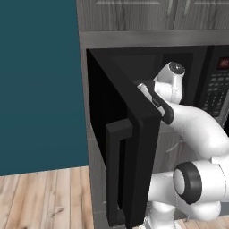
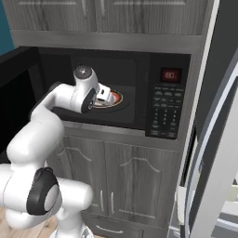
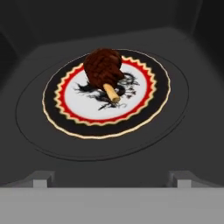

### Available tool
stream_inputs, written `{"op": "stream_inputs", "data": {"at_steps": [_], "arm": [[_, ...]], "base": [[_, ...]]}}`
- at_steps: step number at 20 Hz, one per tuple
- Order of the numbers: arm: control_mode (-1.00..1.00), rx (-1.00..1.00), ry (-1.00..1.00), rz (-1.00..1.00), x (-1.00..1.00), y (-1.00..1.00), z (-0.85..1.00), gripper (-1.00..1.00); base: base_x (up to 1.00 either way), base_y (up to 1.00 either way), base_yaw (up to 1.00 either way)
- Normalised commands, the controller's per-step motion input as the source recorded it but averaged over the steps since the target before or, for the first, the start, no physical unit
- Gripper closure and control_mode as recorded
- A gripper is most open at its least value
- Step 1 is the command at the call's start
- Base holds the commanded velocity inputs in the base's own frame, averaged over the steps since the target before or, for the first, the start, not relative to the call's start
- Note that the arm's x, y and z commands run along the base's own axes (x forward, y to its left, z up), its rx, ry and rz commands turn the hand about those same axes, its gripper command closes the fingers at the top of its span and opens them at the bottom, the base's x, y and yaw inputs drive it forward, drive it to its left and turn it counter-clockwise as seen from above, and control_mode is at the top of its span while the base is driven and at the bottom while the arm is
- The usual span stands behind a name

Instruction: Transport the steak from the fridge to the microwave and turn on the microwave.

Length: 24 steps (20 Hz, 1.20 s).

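The steak (image 3: 103, 66), a dark reddish-brown lump with a pale bone end, lies on a round plate (image 3: 146, 105) with a black, red and white pattern. The plate rests on the turntable inside the microwave (image 2: 165, 111). My gripper (image 3: 113, 180) is open and empty, its fingertips (image 3: 43, 179) hovering just in front of the plate, apart from the steak. In the right base view the gripper (image 2: 107, 96) reaches into the cavity, with the plate (image 2: 118, 98) just beyond it. The microwave door (image 1: 134, 147) stands swung open to the left. The fridge (image 2: 221, 139) shows at the right edge, its door open.
The open door's thick black handle (image 1: 117, 170) juts out to the left, close to the arm's left side. Grey wood-grain cabinets (image 2: 116, 176) sit below and above the microwave. A red display (image 2: 170, 75) glows above the keypad. Wooden floor (image 1: 40, 197) lies at lower left.
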Motion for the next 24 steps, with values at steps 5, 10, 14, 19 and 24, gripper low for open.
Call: {"op": "stream_inputs", "data": {"at_steps": [5,10,14,19,24], "arm": [[-1.0,0.0,0.0,0.0,-0.25,-0.01,0.12,-1.0],[-1.0,0.0,0.0,0.0,-0.2,0.0,0.06,-1.0],[-1.0,-0.02,-0.01,0.0,-0.18,-0.01,0.0,-1.0],[-1.0,-0.05,-0.02,0.0,-0.05,-0.05,-0.01,-1.0],[-1.0,-0.08,-0.03,0.0,0.0,-0.14,-0.15,-1.0]], "base": [[0.0,0.0,0.0],[0.0,0.0,0.0],[0.0,0.0,0.0],[0.0,0.0,0.0],[0.0,0.0,0.0]]}}
